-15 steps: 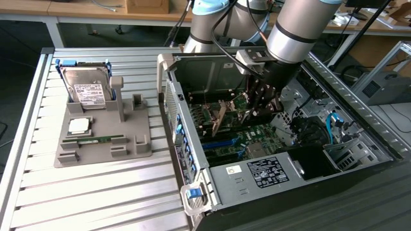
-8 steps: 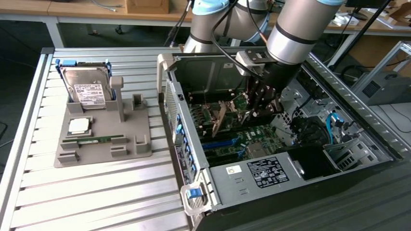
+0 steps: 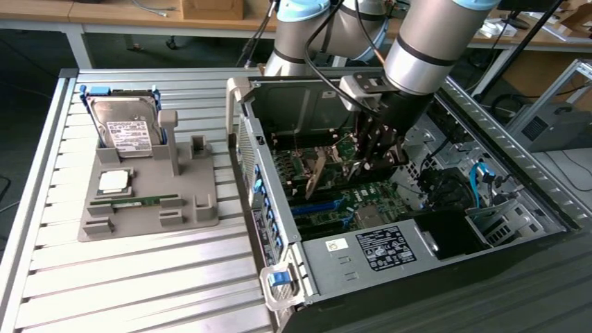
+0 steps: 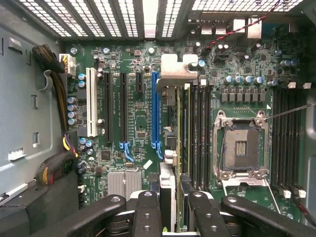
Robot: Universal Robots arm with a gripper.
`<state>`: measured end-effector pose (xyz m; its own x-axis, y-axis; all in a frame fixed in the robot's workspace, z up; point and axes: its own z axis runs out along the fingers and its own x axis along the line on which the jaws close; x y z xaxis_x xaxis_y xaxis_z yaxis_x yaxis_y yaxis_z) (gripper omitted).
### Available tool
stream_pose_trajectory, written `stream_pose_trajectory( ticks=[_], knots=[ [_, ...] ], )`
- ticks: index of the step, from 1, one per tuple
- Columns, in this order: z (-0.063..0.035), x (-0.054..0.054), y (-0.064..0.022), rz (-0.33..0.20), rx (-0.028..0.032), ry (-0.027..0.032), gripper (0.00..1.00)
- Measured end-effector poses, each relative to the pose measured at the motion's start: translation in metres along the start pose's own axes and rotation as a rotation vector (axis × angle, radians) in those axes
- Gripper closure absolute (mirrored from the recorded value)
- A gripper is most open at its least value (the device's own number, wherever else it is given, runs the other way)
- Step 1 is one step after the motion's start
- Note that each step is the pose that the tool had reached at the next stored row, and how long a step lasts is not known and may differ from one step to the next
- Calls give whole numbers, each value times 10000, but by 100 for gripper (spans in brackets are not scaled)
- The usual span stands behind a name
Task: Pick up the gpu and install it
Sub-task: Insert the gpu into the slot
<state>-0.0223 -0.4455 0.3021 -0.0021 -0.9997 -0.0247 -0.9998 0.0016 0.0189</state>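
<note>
One black end effector [image 3: 378, 156] reaches down into the open grey computer case [image 3: 518, 180] lying on its side on the slatted metal table [image 3: 138, 277], and it is clenched on the gpu [image 3: 324, 170], a thin dark card with a silver metal end bracket. In the exterior view the card hangs edge-down and tilted over the green motherboard [image 3: 370, 201], with the case's upright side wall [image 3: 263, 180] close on the exterior view's left and a black fan [image 3: 448, 187] with drive bays on the exterior view's right, so room to either side is tight while the space above stays open. In the wrist view the gpu [image 4: 170, 148] appears edge-on between the black fingers [image 4: 148, 212], its long axis running parallel to the long blue expansion slot [image 4: 155, 108] just beside it, and its silver bracket [image 4: 178, 66] points toward the case's vented rear wall [image 4: 148, 19]. A bare silver processor socket [image 4: 242, 148] lies beyond several memory slots. Outside the case, a grey moulded holder [image 3: 148, 201] on the table carries a silver hard drive with a white label [image 3: 125, 128].
</note>
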Motion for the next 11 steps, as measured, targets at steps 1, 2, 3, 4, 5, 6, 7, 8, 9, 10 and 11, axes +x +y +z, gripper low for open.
stream_pose_trajectory(
  ticks=[1,2,3,4,5,6,7,8,9,10,11],
  knots=[
    [2,2,2,-1,0,0,73],
    [6,4,8,0,0,0,73],
    [7,5,13,0,0,0,73],
    [9,6,19,0,0,2,73],
    [10,7,24,0,-1,2,73],
    [12,7,32,0,-1,2,73],
    [14,8,37,0,-1,1,73],
    [16,8,42,0,0,0,73],
    [20,8,51,0,0,0,73],
    [22,9,54,1,0,0,73],
    [24,9,56,-1,0,0,73]
  ],
)
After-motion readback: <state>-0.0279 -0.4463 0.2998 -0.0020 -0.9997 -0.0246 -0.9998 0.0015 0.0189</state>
